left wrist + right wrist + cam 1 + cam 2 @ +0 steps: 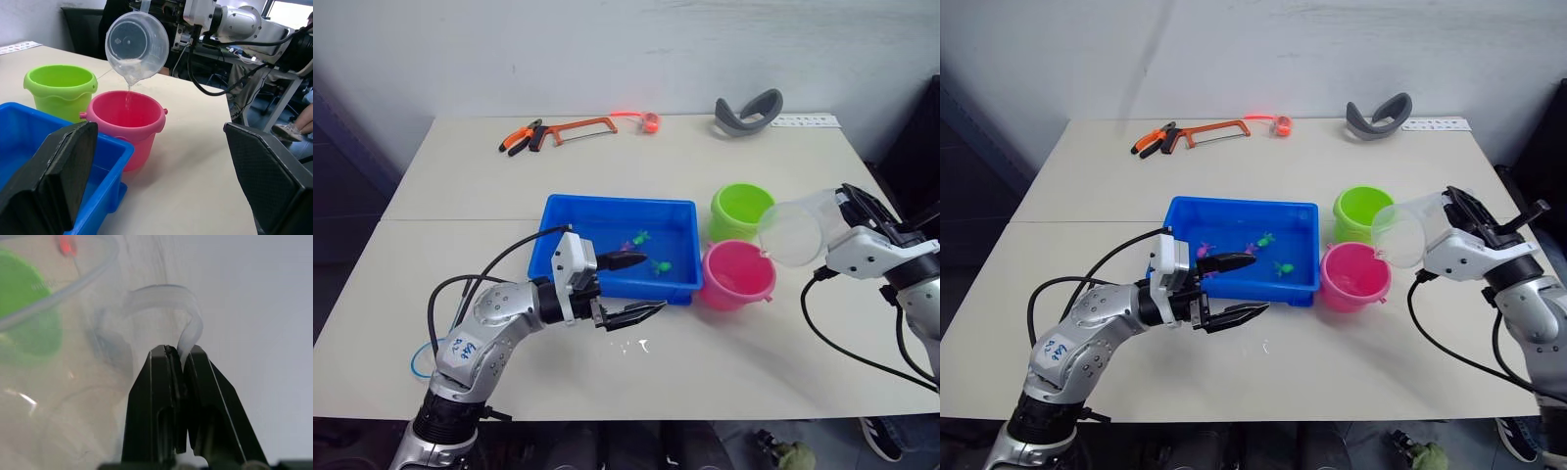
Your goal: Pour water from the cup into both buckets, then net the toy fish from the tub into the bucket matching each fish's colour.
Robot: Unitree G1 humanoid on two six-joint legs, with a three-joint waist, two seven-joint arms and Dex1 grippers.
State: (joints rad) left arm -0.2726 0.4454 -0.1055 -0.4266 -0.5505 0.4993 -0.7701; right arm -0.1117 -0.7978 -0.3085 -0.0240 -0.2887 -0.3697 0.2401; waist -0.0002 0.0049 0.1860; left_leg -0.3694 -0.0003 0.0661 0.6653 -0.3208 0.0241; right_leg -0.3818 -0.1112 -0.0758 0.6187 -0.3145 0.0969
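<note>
Right gripper: we saw the right gripper (182,360) pinched tight on the thin handle strip of the cup (800,230), its two black fingers pressed together on the strip.
Cup: we recorded it tipped well over on its side, mouth toward the robot's left, held above the pink bucket (736,275); in the left wrist view a thin stream of water ran from its lip into that bucket.
Left gripper: we noted the left gripper (635,286) spread wide and holding nothing, one finger over the near rim of the tub (570,214), the other over the table (470,176) just in front of it.
Pink bucket: upright on the table, touching or just beside the tub's right end; we could not tell which.
Green bucket: the green bucket (740,211) stood upright directly behind the pink one, close to the tub's far right corner.
Tub: it sat near the middle of the table, long side facing the robot.
Toy fish: we counted a green fish (659,266), a second green fish (641,236) and a magenta fish (627,245) in the tub's right half.
Far edge of table: a hacksaw (576,127) beside orange-handled pliers (519,139), an orange roll (650,121), and a grey curved headband-like object (748,112).
</note>
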